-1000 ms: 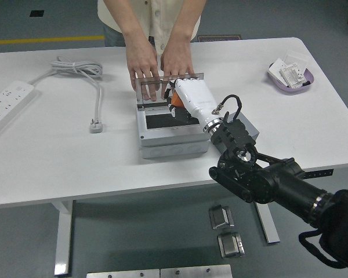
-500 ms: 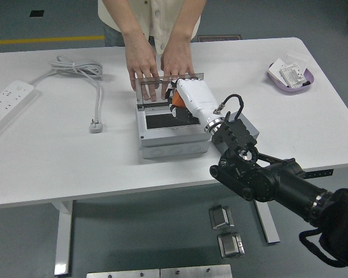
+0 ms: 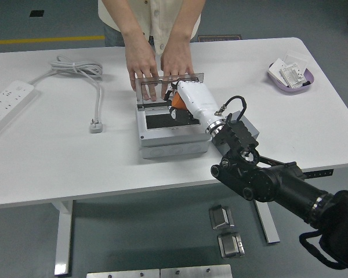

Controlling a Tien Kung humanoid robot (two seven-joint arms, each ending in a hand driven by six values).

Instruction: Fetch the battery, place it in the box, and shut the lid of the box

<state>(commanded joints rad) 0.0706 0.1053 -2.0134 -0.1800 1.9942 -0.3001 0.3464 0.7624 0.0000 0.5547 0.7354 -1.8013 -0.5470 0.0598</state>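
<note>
**Right hand stays over the open box with the battery**

The right hand (image 3: pixel 192 99), white-shelled on a black arm, reaches in from the lower right and sits over the open grey box (image 3: pixel 169 128). Its fingers curl down around an orange object, taken to be the battery (image 3: pixel 176 101), which peeks out at the hand's left edge just above the box's dark compartment. The grip looks closed on it; the fingertips themselves are hidden under the palm.

Compared with a second ago, the wrist has barely moved, and the battery stays at the mouth of the compartment. That suggests the placing step is nearly finished, with release yet to come.

The clear lid (image 3: pixel 167 87) stands upright at the box's far edge. A person across the table has both hands (image 3: pixel 160 63) resting behind and against the lid frame, apparently steadying it, and they have not shifted. Closing the lid remains undone.

Farther out lie a power strip (image 3: pixel 9 104) with its cable at the left and a purple tray (image 3: pixel 275 81) of small items at the far right.
</note>
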